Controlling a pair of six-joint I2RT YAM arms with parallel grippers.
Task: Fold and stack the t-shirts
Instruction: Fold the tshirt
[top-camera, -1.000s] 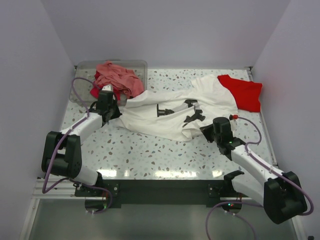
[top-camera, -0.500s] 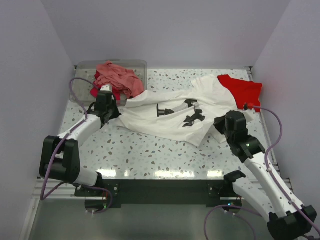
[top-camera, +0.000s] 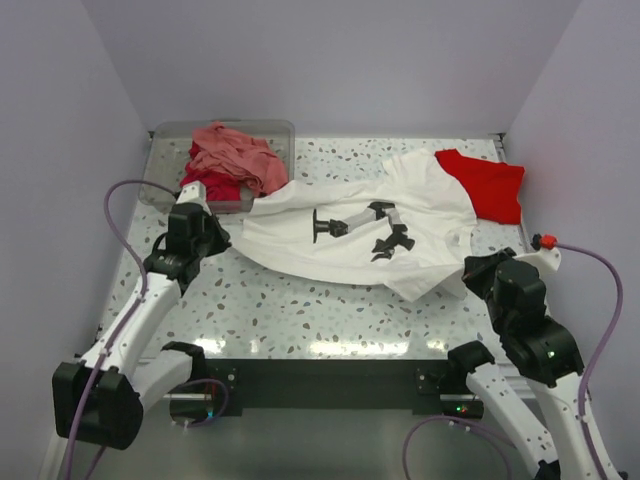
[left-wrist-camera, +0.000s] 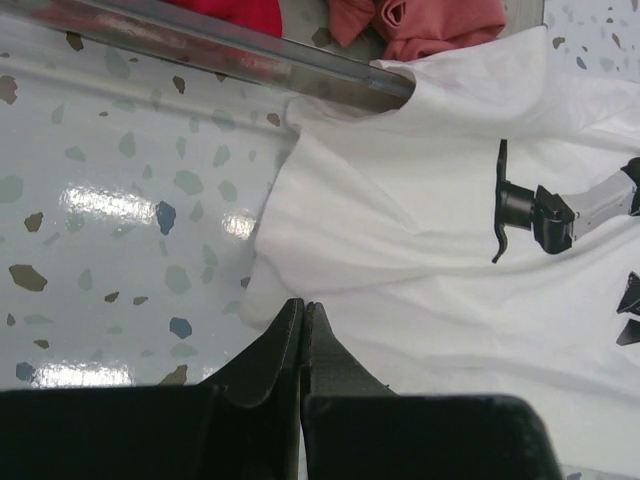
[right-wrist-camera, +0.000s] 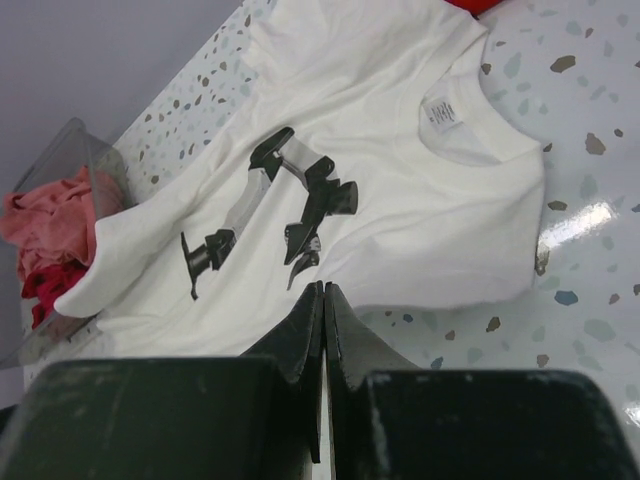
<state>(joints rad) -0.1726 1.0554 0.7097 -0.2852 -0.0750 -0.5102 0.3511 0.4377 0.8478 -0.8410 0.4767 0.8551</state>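
The white t-shirt (top-camera: 350, 225) with a black print lies spread out mid-table; it also shows in the left wrist view (left-wrist-camera: 430, 250) and the right wrist view (right-wrist-camera: 400, 170). The bright red t-shirt (top-camera: 490, 185) lies at the back right, partly under the white one's sleeve. My left gripper (top-camera: 212, 240) is shut on the white shirt's left hem corner. My right gripper (top-camera: 472, 268) is shut on the shirt's near-right part, raised.
A clear plastic bin (top-camera: 165, 190) stands at the back left, holding a salmon-pink shirt (top-camera: 235, 155) and a crimson one (top-camera: 215, 185). The white shirt's back hem corner rests against the bin's rim (left-wrist-camera: 200, 45). Walls close in on the left, back and right.
Both arms rose, the right one farther and out to the right. The white shirt's near-right part was drawn out and up.
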